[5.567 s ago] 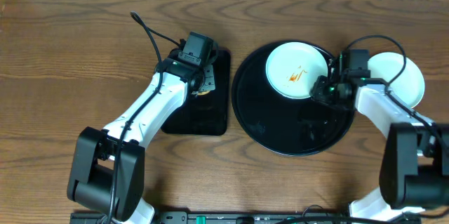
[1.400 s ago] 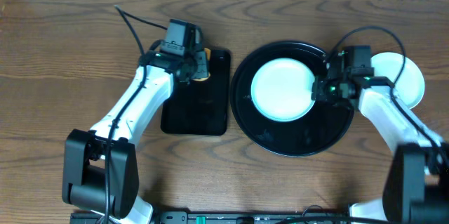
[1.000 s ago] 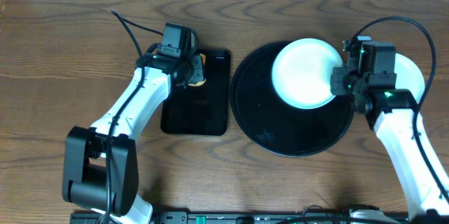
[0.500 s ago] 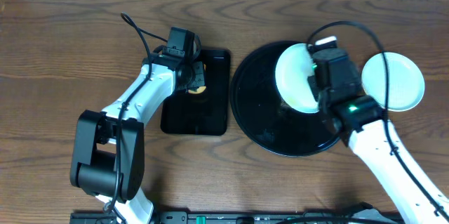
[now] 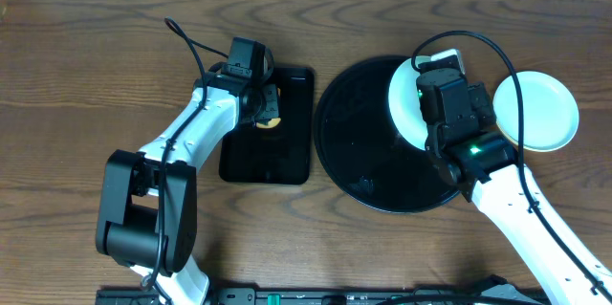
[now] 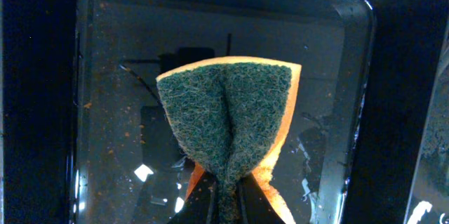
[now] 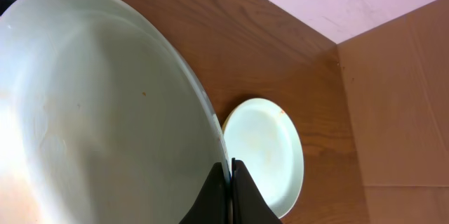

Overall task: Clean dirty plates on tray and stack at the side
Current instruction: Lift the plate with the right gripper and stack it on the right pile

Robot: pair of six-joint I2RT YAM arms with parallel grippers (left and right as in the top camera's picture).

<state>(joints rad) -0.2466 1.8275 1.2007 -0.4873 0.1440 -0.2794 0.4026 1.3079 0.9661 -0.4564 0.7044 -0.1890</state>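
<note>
A pale mint-white plate point(image 5: 404, 95) stands tipped up on edge over the far-right part of the round black tray point(image 5: 363, 152). The right tool point(image 7: 229, 178) holds it by the rim, its two fingers closed down tight on the thin edge. Seen from the right wrist, the plate's face is glossy and close to clean, with a few faint specks and a weak yellowish tinge toward one side. From overhead, the right arm's wrist block point(image 5: 454, 104) covers the plate's right half, so it cannot be told whether the plate's lower edge touches the tray. The tray's bare floor is shiny and throws back dim reflections.

A second plate point(image 5: 543, 109) of the same pale colour lies flat on the desk point(image 5: 96, 76) just beside the tray's right rim. A black cable point(image 5: 512, 66) from the right arm arches across its near side.

Just beside the tray's left rim lies a smaller rectangular black tray point(image 5: 287, 157). Over its far end the left tool point(image 6: 226, 203) has its fingers drawn in on a sponge point(image 6: 228, 112), pinching it so the green scouring face creases down the middle. The sponge's orange body shows at the edges. The rectangular tray's floor beneath looks wet and is dotted with orange specks.
</note>
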